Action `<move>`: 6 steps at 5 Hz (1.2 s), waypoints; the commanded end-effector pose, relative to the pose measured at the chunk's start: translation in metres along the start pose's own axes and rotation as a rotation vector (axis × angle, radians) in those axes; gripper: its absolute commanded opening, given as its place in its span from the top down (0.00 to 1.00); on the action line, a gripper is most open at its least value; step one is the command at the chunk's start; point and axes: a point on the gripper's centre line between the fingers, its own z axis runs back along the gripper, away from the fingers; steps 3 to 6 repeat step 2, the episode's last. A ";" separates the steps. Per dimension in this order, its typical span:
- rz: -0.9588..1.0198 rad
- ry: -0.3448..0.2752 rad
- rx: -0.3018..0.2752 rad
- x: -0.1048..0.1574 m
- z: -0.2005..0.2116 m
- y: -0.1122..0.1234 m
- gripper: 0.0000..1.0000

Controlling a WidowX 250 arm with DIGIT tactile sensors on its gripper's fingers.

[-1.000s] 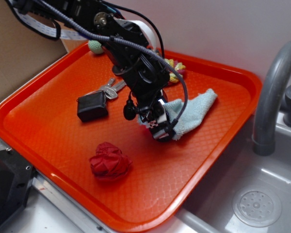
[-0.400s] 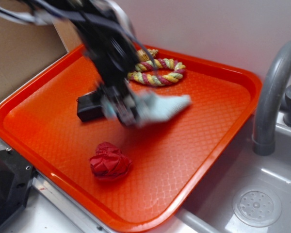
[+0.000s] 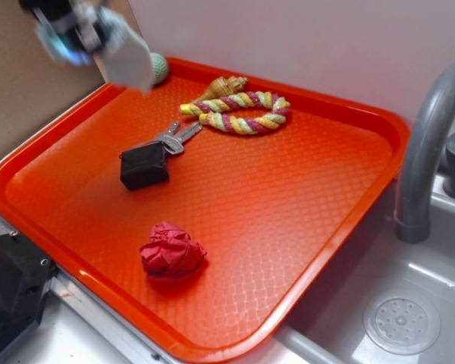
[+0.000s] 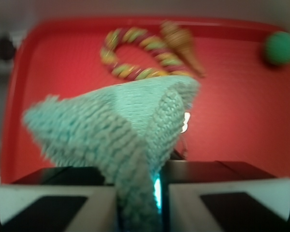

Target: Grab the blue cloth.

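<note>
Exterior view: gripper (image 3: 74, 36) sits at the 11 o'clock corner of the frame, raised clear of the orange tray (image 3: 341, 220) and motion-blurred. The blue cloth (image 3: 129, 57) hangs from it as a pale smear, off the tray surface. On the tray: rope toy (image 3: 239, 112) at 12 o'clock, black key fob (image 3: 144, 165) with keys (image 3: 178, 138) toward 10 o'clock, red fabric wad (image 3: 171, 252) at 7 o'clock, green ball (image 3: 159, 68) at the far rim.

Wrist view: jaws are closed nearly together, pinching a fold of the cloth between the two white pads (image 4: 53, 200); the rest of the cloth stands out ahead of them, loose.

Risk assessment: only a narrow fold appears clamped. Judged from this, a fast swing could work the knit out of the pinch and drop it. The loose free end could also snag the tray rim or drag across the ball if the arm is lowered.
</note>
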 end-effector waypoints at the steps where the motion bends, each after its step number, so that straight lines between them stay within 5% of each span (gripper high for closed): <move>1: -0.166 -0.030 0.024 0.006 0.029 -0.051 1.00; 2: -0.172 -0.004 0.064 0.006 0.019 -0.054 1.00; 6: -0.172 -0.004 0.064 0.006 0.019 -0.054 1.00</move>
